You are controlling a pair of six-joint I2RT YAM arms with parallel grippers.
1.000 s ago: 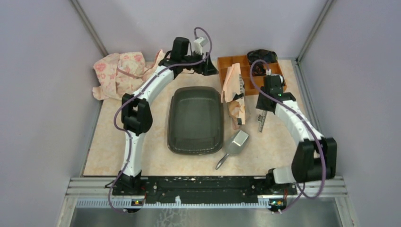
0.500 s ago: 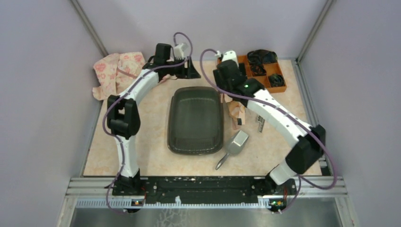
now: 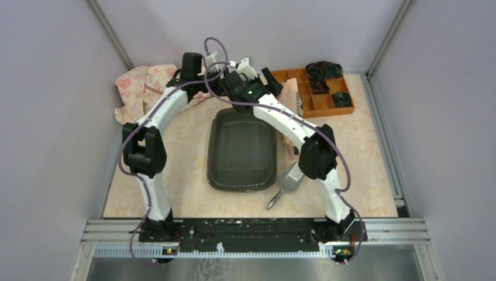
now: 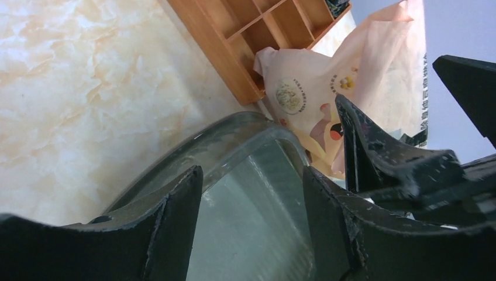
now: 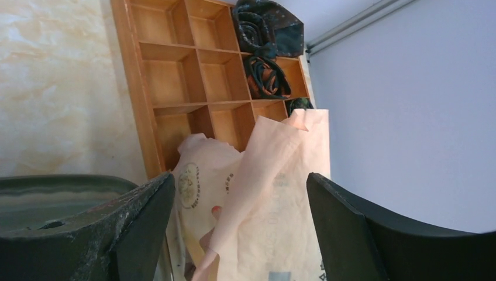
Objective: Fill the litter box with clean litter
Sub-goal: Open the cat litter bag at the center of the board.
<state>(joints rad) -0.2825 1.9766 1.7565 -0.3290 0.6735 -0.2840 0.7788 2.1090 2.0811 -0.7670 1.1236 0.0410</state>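
The litter box [image 3: 241, 149] is a dark shallow tray in the middle of the table, and I see no clean litter in any view. The peach-pink printed bag [image 3: 290, 96] leans at its far right corner. My left gripper [image 4: 251, 175] is open over the box's far rim [image 4: 234, 132], with nothing between its fingers. My right gripper [image 5: 240, 178] is open wide, facing the bag [image 5: 275, 193] without touching it. Seen from above, the right gripper [image 3: 270, 79] is beside the bag's top. The right arm's black fingers [image 4: 398, 158] show next to the left gripper.
An orange compartmented organiser [image 3: 319, 93] holding dark items stands at the back right. A grey metal scoop [image 3: 289, 180] lies right of the box's near end. A pink floral cloth [image 3: 143, 88] is bunched at the back left. Purple walls enclose the table.
My right arm swept from the organiser side leftward to the box's far end, and its jaws opened wide. My left gripper drifted left along the back. The bag, box and scoop stayed put.
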